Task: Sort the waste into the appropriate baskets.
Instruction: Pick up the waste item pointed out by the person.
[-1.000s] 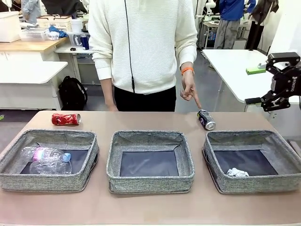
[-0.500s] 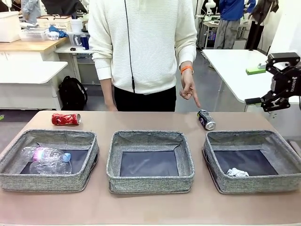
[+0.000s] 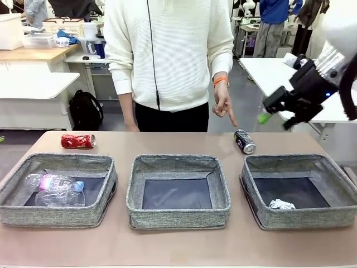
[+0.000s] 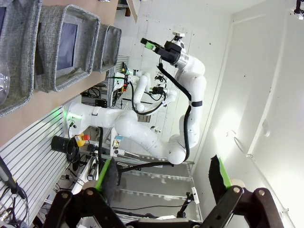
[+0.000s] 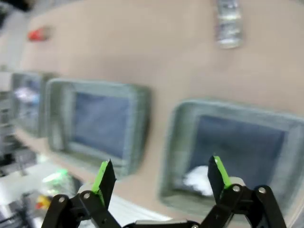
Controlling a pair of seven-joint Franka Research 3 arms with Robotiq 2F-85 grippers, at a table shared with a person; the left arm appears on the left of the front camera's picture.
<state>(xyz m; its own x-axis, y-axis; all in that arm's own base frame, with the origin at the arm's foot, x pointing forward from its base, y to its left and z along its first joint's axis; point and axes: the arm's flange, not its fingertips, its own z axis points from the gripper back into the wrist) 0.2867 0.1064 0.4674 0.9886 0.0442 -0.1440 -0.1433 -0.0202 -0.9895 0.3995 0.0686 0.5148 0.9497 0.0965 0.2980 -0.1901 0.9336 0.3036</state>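
Past the right gripper's fingers [image 5: 218, 173]: grey woven basket [image 5: 228, 108] straight ahead, white paper wad [image 5: 197, 179] inside; black can [image 5: 229, 23] on its side beyond; middle basket [image 5: 142, 118] off the left finger; clear bottles [image 3: 56, 190] in the far basket [image 3: 56, 218]; crushed red can [image 3: 78, 141] beyond it.

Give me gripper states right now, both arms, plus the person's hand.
Left gripper: open, empty.
Right gripper: open, empty.
Person's hand: holds nothing, index finger pointing at the black soda can.
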